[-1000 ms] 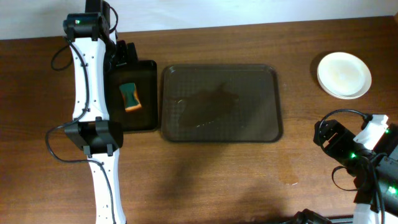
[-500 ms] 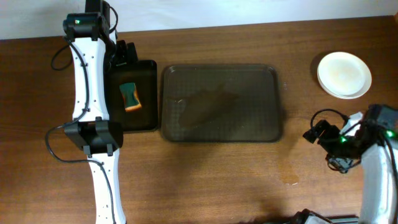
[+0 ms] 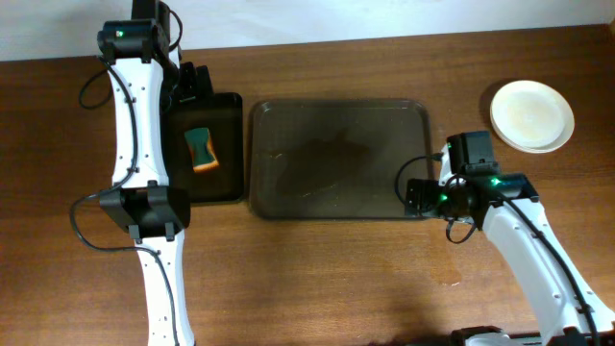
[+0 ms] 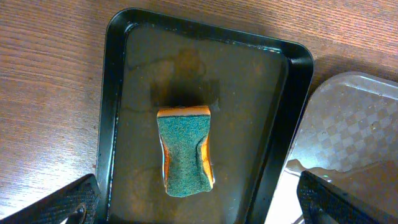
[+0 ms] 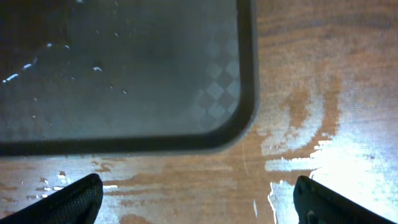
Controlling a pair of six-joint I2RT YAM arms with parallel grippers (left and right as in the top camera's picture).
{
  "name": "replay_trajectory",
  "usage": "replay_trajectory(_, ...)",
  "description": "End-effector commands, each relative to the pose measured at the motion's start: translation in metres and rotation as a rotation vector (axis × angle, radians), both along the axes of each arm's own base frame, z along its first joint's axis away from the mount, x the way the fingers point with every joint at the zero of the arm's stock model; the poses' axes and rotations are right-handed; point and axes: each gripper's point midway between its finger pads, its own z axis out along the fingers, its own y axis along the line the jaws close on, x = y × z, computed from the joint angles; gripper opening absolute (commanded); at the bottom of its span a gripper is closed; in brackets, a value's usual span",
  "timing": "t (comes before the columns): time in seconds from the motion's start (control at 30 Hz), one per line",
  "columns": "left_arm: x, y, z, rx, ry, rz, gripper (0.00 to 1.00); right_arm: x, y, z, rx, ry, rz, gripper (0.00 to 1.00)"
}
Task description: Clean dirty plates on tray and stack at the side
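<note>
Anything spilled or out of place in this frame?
Yes. Wet streaks glisten on the table just beyond the corner of the tray, and droplets sit on its floor; liquid looks spilled over the rim.

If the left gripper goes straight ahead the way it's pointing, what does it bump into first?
Most likely the green-topped sponge lying in the small black tray. The left gripper is open above it, though how far above is unclear.
</note>
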Motion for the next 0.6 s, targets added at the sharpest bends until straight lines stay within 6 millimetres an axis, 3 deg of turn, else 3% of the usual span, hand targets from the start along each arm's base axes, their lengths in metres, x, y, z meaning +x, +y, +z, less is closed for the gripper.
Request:
replay_trajectory(0.0, 0.0, 0.003, 0.007, -0.002, -0.017, -0.002, 1.0, 0.005, -0.002, 0.011, -0.034, -0.079, 0.001, 0.98)
replay_trajectory(0.37, 0.0, 0.003, 0.007, -0.002, -0.017, -0.002, 1.0, -0.054, -0.005, 0.057, -0.002, -0.561, -0.014, 0.98)
replay_trajectory(0.57, 0.0, 0.003, 0.007, -0.002, -0.017, -0.002, 1.0, -0.083, -0.009, 0.071, 0.001, -0.752, -0.025, 0.99)
